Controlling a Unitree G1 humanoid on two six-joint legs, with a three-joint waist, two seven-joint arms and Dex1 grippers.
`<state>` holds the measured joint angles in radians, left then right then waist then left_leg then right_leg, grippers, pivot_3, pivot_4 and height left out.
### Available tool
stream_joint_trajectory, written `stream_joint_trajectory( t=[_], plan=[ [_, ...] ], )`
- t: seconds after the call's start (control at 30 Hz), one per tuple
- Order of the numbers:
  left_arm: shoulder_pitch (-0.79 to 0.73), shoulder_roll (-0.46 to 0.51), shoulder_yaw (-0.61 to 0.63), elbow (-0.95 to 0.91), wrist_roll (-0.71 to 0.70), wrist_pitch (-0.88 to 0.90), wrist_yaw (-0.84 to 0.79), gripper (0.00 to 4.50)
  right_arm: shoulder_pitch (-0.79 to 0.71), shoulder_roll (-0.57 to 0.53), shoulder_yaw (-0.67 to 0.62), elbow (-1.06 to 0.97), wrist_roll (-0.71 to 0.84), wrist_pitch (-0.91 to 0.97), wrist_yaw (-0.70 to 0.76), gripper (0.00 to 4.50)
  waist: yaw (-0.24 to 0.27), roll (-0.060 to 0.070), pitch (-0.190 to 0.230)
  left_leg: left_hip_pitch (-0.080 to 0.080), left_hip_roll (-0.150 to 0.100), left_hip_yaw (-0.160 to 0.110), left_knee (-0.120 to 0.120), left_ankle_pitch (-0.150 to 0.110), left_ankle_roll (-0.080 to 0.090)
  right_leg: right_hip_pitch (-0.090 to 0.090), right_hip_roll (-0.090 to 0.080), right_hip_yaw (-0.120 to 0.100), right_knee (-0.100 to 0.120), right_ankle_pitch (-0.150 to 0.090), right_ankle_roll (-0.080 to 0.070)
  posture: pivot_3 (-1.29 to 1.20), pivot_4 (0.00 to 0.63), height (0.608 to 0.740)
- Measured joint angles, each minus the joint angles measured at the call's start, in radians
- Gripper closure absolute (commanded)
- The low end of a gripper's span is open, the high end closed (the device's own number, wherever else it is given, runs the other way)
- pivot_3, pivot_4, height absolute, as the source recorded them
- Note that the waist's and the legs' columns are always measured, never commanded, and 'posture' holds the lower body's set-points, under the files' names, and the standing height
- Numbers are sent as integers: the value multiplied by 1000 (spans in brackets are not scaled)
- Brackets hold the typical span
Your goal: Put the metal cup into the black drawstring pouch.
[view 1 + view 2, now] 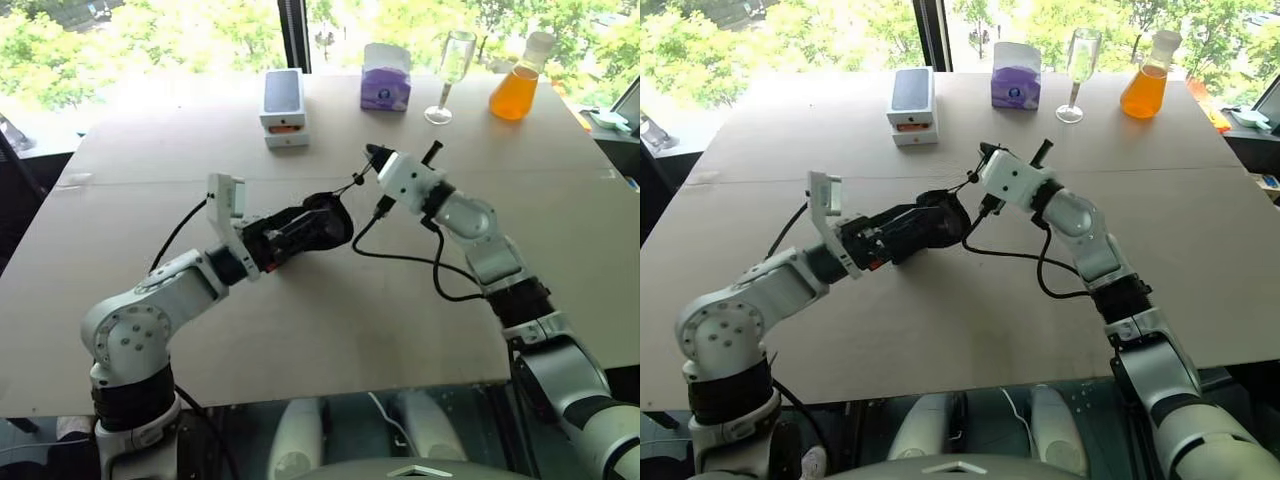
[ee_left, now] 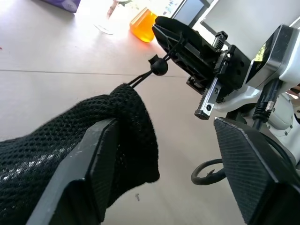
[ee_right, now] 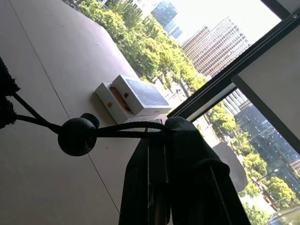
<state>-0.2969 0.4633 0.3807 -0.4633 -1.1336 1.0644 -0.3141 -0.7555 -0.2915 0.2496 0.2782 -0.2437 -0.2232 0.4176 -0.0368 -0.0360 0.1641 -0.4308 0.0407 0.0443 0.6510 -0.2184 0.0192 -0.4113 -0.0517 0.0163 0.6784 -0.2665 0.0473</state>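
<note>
The black drawstring pouch [image 1: 322,218] hangs in the air above the table's middle, draped over one finger [image 2: 89,173] of my left gripper [image 1: 338,226]. That gripper's jaws stand wide apart with bare table showing between them. The pouch's thin cord with its round bead [image 3: 76,136] runs taut up to my right gripper [image 1: 372,155], which is shut on the cord just past the bead. The mesh fabric [image 2: 56,140] bulges beside the left finger. The metal cup is hidden from view.
At the table's far edge stand a white and grey phone box [image 1: 283,105], a purple tissue box [image 1: 386,78], a clear wine glass [image 1: 452,70] and a flask of orange liquid [image 1: 517,88]. A black cable [image 1: 400,257] loops under my right wrist. The tabletop [image 1: 300,330] is plain grey-beige.
</note>
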Motion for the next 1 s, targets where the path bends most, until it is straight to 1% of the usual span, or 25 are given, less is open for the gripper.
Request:
stream_joint_trajectory(
  t=[0.17,0.23,0.3,0.37,0.43,0.47,0.5,0.53,0.6,0.7,0.8,0.97,1.0],
  plan=[
    [20,31,1,0,-7,-23,-11,1306,1,-11,-1,-35,3,21,22,4500,1,0,0,0,0,0,0,0,0,0,0,0,0,0,0,0,150,740],
    [-2,46,-16,6,9,-38,-16,1306,1,-24,-2,-63,7,30,38,4500,4,0,0,-1,0,0,0,0,0,0,0,0,0,0,0,0,150,740],
    [-121,61,-57,23,62,-78,-15,1306,-11,-41,-3,-117,10,49,65,4500,17,0,1,-1,-1,-1,1,0,0,0,1,-1,0,0,0,0,150,740],
    [-177,73,-82,23,93,-105,-17,1306,-26,-42,-2,-143,11,55,79,4500,21,0,1,0,-2,0,1,0,0,0,1,0,0,0,0,0,150,740],
    [-223,90,-141,32,154,-131,-41,1306,-35,-53,-3,-168,14,67,93,4500,22,0,1,0,-2,0,1,0,0,0,2,0,-1,0,0,0,150,740],
    [-264,96,-210,56,218,-159,-70,1306,-37,-60,-3,-187,14,79,107,4500,24,0,1,-1,-2,0,1,0,0,0,2,0,-1,0,0,0,150,740],
    [-293,95,-268,76,270,-185,-92,1306,-42,-57,0,-203,14,91,119,4500,24,0,1,-1,-2,1,1,0,0,0,3,0,-1,0,0,0,150,740],
    [-294,95,-269,77,272,-186,-92,1306,-42,-57,0,-204,14,91,119,4500,24,0,1,-1,-2,1,1,0,0,0,3,0,-1,0,0,0,150,740],
    [-316,90,-347,122,368,-245,-121,1306,-46,-56,3,-230,14,109,127,4500,22,0,1,-1,-2,1,1,0,0,0,3,1,-1,0,0,0,150,740],
    [-323,67,-406,167,455,-310,-155,1306,-46,-54,5,-249,13,133,137,4500,22,0,1,-1,-2,1,1,0,0,0,3,1,-1,0,0,0,150,740],
    [-323,52,-439,174,513,-356,-192,1306,-45,-51,8,-269,13,150,143,4500,23,0,1,-1,-1,2,1,0,0,0,3,1,-1,0,0,0,150,740],
    [-355,13,-443,200,550,-389,-216,1306,-45,-43,14,-279,13,163,144,4500,24,0,1,-1,-2,1,1,-1,2,0,3,1,-1,0,0,0,150,740],
    [-363,7,-443,202,557,-391,-222,1546,-45,-40,17,-281,13,166,144,4500,24,0,1,-1,-2,1,1,-1,2,0,3,1,-1,0,0,0,150,740]
  ],
)
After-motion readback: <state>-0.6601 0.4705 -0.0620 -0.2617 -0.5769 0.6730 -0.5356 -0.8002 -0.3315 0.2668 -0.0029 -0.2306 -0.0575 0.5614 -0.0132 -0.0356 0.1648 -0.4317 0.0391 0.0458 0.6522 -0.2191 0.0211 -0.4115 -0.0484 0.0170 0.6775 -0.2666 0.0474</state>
